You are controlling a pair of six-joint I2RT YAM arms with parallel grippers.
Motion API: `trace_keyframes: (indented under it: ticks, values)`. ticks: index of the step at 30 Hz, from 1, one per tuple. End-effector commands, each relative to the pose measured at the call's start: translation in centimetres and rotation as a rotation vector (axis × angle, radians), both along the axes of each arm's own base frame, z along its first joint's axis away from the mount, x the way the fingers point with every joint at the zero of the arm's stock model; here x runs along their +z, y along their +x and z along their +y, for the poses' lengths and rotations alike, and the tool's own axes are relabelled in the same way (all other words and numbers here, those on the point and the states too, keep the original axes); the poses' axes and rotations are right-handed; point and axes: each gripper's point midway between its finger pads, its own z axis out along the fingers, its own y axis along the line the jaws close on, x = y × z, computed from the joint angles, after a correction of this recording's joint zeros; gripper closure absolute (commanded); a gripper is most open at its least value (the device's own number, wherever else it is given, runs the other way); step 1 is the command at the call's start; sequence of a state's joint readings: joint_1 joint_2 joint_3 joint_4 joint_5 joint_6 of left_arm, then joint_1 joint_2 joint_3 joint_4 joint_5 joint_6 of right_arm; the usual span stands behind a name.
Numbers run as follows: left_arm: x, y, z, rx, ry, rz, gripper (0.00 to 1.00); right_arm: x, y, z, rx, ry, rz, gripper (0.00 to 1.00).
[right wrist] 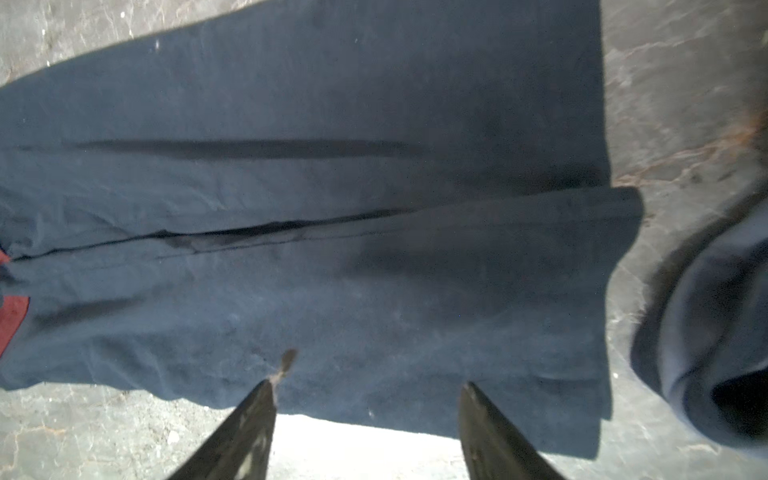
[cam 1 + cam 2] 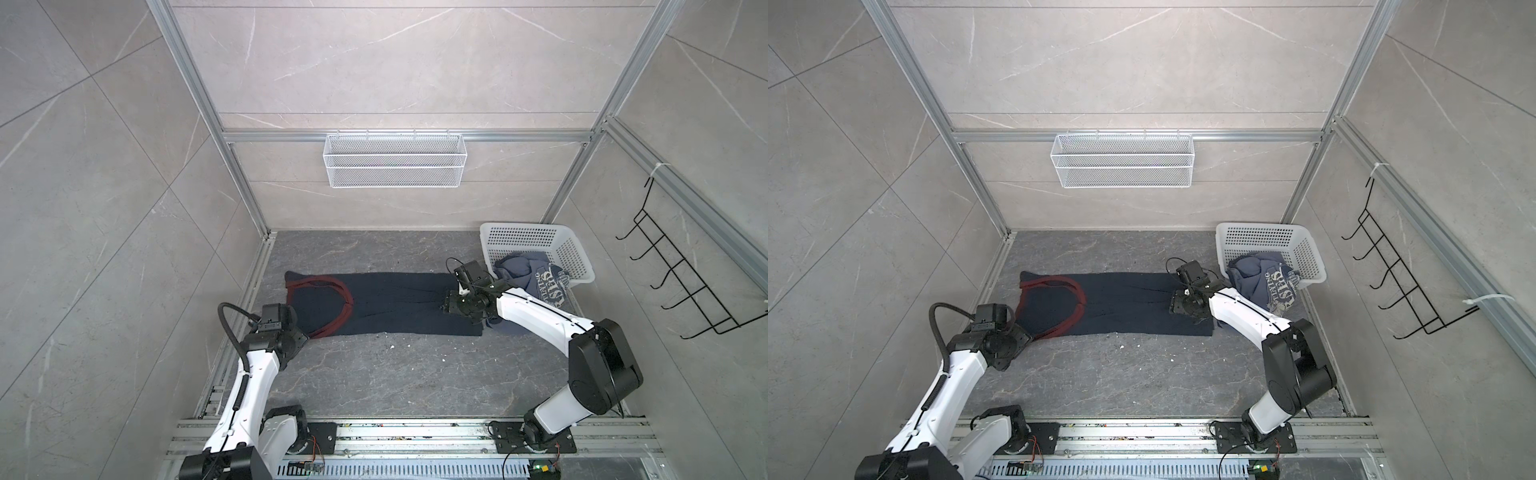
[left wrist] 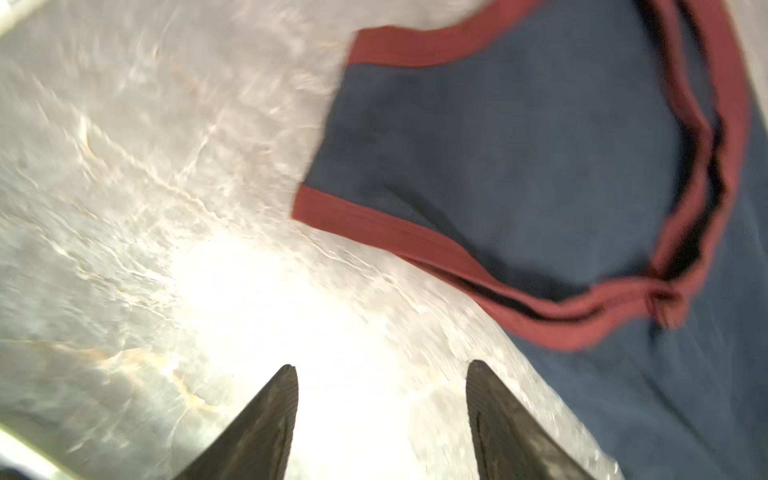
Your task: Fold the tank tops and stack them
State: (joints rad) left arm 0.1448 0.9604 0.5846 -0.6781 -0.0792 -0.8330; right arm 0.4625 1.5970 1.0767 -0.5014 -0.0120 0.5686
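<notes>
A dark navy tank top (image 2: 395,303) (image 2: 1125,303) lies flat across the table in both top views, folded into a long strip, with its maroon trim (image 2: 332,291) at the left end. My left gripper (image 3: 382,368) stands open over bare table beside that maroon-trimmed end (image 3: 519,166), holding nothing. My right gripper (image 1: 368,384) is open just above the near edge of the navy cloth (image 1: 332,249), close to the hem end. The slate-blue tank top (image 2: 540,282) (image 2: 1266,282), with whitish lettering, hangs crumpled out of the white basket (image 2: 536,239); a fold of it shows in the right wrist view (image 1: 715,332).
The white perforated basket (image 2: 1266,235) stands upright in the back right corner. A white wire tray (image 2: 395,160) hangs on the back wall and a black hook rack (image 2: 681,282) on the right wall. Aluminium rails (image 2: 415,432) run along the front edge.
</notes>
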Motion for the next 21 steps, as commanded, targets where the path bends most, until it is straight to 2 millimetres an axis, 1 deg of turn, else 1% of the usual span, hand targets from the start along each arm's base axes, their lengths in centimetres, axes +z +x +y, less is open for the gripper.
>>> trace_keyframes:
  ticks: [1,6,8,12,17,21]
  values:
    - [-0.4,2.4,0.6,0.118,-0.095,-0.128,0.33,-0.2,-0.2,0.2,0.034,0.008,-0.011,0.24]
    - [-1.8,4.1,2.8,0.200,-0.108,-0.185,0.33,-0.2,-0.7,0.0,0.054,0.003,-0.022,0.21]
    - [-2.4,4.7,3.6,0.241,-0.158,-0.205,0.33,-0.5,-0.8,0.0,0.059,0.008,-0.020,0.21]
    - [-3.5,5.8,4.3,0.298,-0.275,-0.257,0.37,-1.4,-1.0,0.2,0.057,0.017,-0.004,0.20]
    - [-3.8,6.7,4.9,0.319,-0.274,-0.276,0.42,-1.6,-0.9,0.7,0.072,0.030,0.016,0.21]
    - [-3.1,7.5,5.5,0.325,-0.255,-0.297,0.46,-1.4,-0.6,0.7,0.081,0.018,0.013,0.21]
